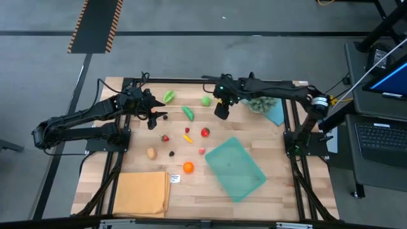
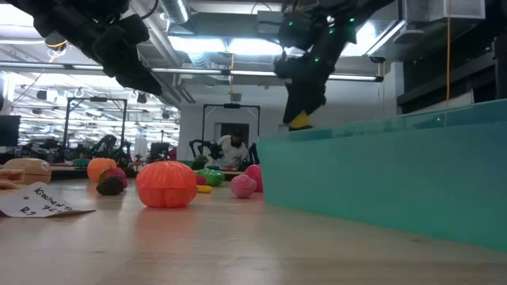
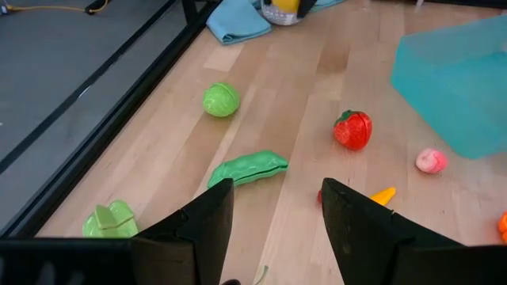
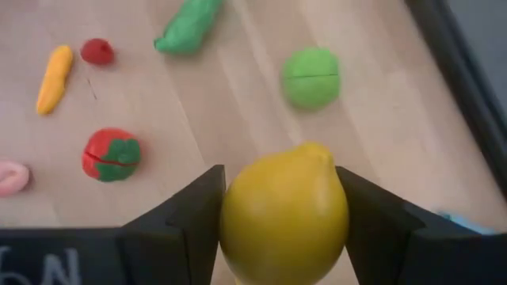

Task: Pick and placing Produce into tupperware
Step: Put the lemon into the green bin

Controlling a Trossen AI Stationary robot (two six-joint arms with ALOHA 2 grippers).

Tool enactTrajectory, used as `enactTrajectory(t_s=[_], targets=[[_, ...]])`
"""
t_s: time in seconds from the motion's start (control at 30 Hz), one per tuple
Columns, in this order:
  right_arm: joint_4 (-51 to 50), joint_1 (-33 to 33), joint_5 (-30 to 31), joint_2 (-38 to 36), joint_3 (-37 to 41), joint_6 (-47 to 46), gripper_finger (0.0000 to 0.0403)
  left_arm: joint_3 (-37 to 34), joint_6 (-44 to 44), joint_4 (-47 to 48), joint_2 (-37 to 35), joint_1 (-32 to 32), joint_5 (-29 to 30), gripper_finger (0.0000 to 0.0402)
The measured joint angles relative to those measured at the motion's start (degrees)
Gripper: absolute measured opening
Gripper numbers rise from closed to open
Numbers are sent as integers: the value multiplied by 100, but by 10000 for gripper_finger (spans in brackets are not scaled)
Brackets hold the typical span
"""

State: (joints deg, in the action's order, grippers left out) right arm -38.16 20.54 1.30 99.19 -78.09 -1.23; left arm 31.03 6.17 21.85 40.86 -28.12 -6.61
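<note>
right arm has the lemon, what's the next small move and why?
Probably carry it toward the near right until it hangs over the container, then let go. The right gripper is shut on the lemon, lifted off the table, still above the loose green pieces at the far side. The container looks empty.

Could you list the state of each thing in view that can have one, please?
right hand: shut on the lemon, raised above the table.
lemon: held, off the table.
left hand: open, empty, left of the pea pod.
tupperware: empty, no lid, lying askew.
pea pod: loose on the table.
orange: loose, beside the tupperware.
yellow cloth: lying flat.
</note>
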Motion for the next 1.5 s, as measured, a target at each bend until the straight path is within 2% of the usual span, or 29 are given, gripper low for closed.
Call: enactTrajectory(t_s=[0.23,0.4,0.63,0.77,1.1,1.27,1.5], targets=[[951,-166,11,-1082,1050,-24,211,-2,3,-216,0,2,-2,185],[2206,-288,6,-2031,2089,27,211,-2,198,-548,0,12,-69,185],[4055,-435,-509,-3177,3673,148,211,-2,643,-827,0,15,-1517,185],[4582,-571,-898,-3677,4226,190,211,-2,647,-977,0,15,-1879,185],[4936,-1094,-1129,-4608,4901,722,211,-2,811,-1258,0,221,-1882,185],[5091,-1212,-1413,-4756,5031,786,211,-2,859,-1626,0,412,-1882,185],[4923,-1222,-1407,-4769,5036,756,211,-2,759,-1679,0,586,-1841,185]])
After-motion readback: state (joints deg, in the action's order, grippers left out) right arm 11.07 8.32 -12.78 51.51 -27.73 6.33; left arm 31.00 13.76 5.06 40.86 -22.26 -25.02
